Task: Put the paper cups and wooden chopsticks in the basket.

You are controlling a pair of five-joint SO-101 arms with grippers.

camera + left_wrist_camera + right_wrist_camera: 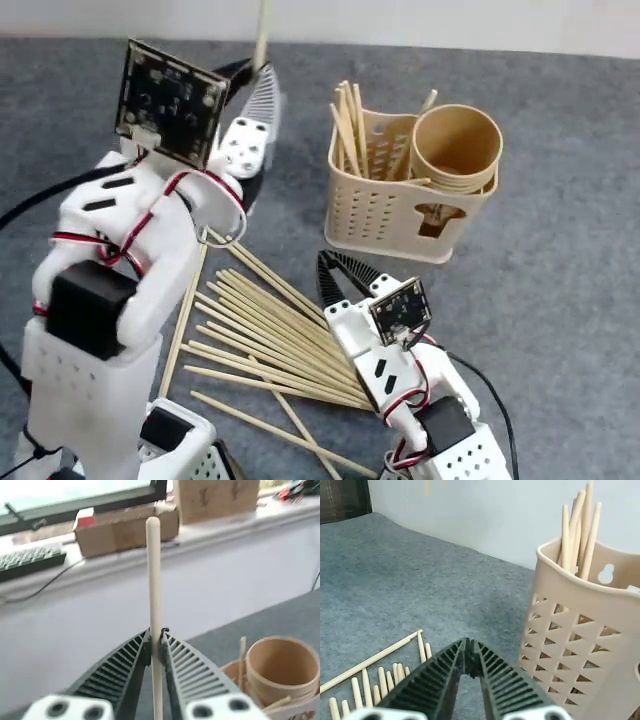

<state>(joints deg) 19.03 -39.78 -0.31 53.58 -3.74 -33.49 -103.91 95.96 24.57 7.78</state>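
Chopstick (154,580) stood vertical, pinched tight in left end effector (156,647), w/ basket (365,215) off to its right nr far edge of bench (560,300); right end effector (469,662) closed, empty, nearer basket.

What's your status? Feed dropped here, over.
Left gripper shut on a chopstick, upright, beside the basket. Right gripper shut, empty, by the loose pile. Cups and some sticks in basket. Nothing seen blocking.
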